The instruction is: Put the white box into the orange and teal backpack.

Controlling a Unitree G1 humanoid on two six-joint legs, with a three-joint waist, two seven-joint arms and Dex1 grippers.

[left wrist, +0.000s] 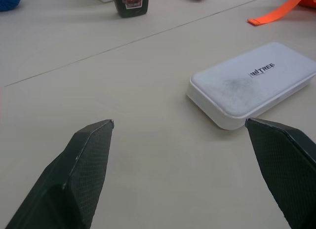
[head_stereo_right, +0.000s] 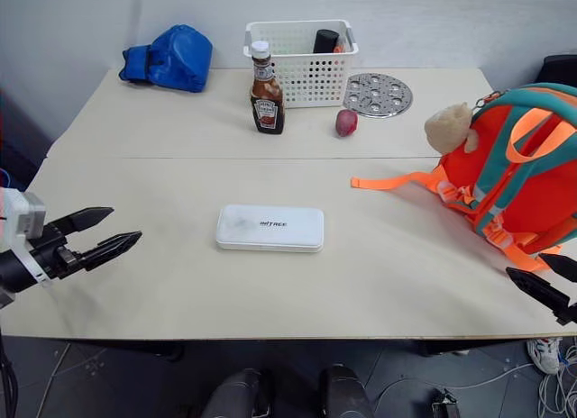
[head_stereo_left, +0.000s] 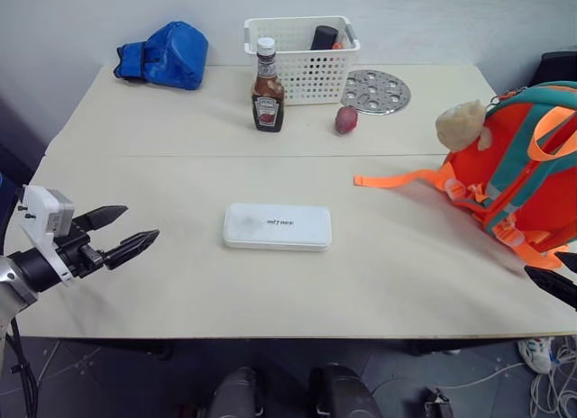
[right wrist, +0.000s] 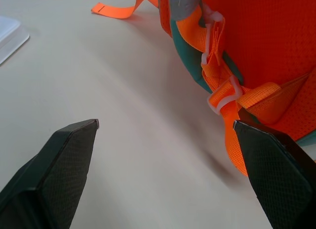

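White plastic, flat and slick: the white box [head_stereo_left: 278, 226] lies lid-up near the middle of the table [head_stereo_left: 180, 283], untouched, with small dark lettering on top and a faint grey smudge beside it. Its rounded corners and low sides look likely to give two thin fingers little to bite on, so a pinch across the long faces may skid it along the smooth tabletop rather than lift it. The left gripper [head_stereo_left: 126, 231] hovers off to the box's left, jaws spread wide and holding nothing, its fingertips pointed toward the box's short end. At the table's right edge the right gripper [head_stereo_right: 544, 279] also stands wide and empty, just beside the orange and teal backpack [head_stereo_left: 518, 170]. That bag rests propped on the table's right side, a beige plush charm [head_stereo_left: 462, 123] on its upper corner and a loose orange strap [head_stereo_left: 397, 178] trailing toward the box. No opening is visible from here, so the box may jam against closed fabric, and the straps and buckles near the right fingers could snag. A ketchup bottle [head_stereo_left: 267, 86], a white basket [head_stereo_left: 302, 49] and a blue boxing glove sit well back, away from any reach.
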